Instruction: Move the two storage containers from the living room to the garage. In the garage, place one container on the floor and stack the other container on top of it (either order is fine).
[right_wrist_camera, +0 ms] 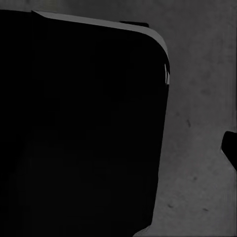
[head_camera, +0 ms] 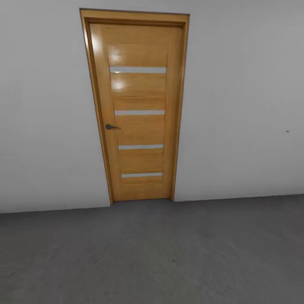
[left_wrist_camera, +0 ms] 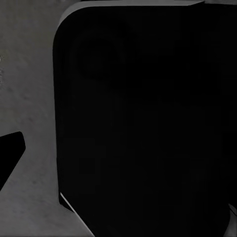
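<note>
Dark grey speckled concrete floor (head_camera: 160,257) leads to a shut orange-brown wooden door (head_camera: 139,114); bumping it seems the likely risk. Whether either gripper is clenched cannot be told.

Black rounded body (right_wrist_camera: 79,128) over grey floor (right_wrist_camera: 197,148)

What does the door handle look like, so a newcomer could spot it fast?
Start at the orange-brown wooden door set in the white-grey wall above the dark concrete floor. On the door's left edge, around mid-height, sits a small dark lever handle. It is the only dark fitting; the door's other marks are four pale horizontal strips.
</note>
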Tool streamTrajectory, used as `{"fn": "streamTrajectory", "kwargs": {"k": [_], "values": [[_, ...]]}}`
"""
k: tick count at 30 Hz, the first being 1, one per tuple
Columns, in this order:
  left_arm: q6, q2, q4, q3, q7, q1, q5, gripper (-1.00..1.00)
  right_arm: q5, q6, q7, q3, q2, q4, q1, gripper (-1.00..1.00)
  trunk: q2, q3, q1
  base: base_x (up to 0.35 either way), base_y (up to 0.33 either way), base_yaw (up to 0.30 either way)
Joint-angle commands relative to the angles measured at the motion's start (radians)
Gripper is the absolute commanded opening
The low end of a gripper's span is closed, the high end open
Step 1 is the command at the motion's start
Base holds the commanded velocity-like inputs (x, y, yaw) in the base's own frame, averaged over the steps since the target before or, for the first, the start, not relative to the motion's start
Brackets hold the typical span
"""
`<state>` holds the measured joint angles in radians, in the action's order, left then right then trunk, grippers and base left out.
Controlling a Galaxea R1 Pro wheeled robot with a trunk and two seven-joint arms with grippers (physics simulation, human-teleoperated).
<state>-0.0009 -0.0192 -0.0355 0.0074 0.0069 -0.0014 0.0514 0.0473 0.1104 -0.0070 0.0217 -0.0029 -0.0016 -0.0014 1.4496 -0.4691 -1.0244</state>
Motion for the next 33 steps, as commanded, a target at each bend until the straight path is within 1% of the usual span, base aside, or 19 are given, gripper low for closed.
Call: {"fn": "streamTrajectory", "kwargs": {"k": [1,4,7,18,33], "values": [[0.000,0.000,0.000,0.000,0.001,0.000,0.005,1.00,0.005,0.002,-0.001,0.002,0.000,0.000,0.000,1.00,0.000,-0.001,-0.001,0.322,0.000,0.281],[0.001,-0.001,0.000,0.000,0.001,0.000,0.005,1.00,0.004,0.002,-0.001,0.002,0.000,0.000,0.000,1.00,0.000,-0.001,-0.001,0.322,0.000,0.272],[0.001,-0.001,0.000,0.000,0.001,0.000,0.005,1.00,0.003,-0.001,0.000,0.002,-0.001,0.000,0.000,1.00,0.000,-0.001,-0.001,0.322,0.000,0.100],[0.001,-0.001,0.000,0.000,0.001,0.000,0.005,1.00,0.006,-0.006,0.003,0.007,-0.006,0.000,0.000,1.00,0.000,-0.001,-0.001,0.322,-0.047,0.009],[0.006,0.000,-0.001,0.000,0.001,0.000,0.005,1.00,0.004,-0.008,0.001,0.005,0.001,0.000,0.000,1.00,0.000,-0.001,-0.001,0.322,-0.083,0.000]]}}
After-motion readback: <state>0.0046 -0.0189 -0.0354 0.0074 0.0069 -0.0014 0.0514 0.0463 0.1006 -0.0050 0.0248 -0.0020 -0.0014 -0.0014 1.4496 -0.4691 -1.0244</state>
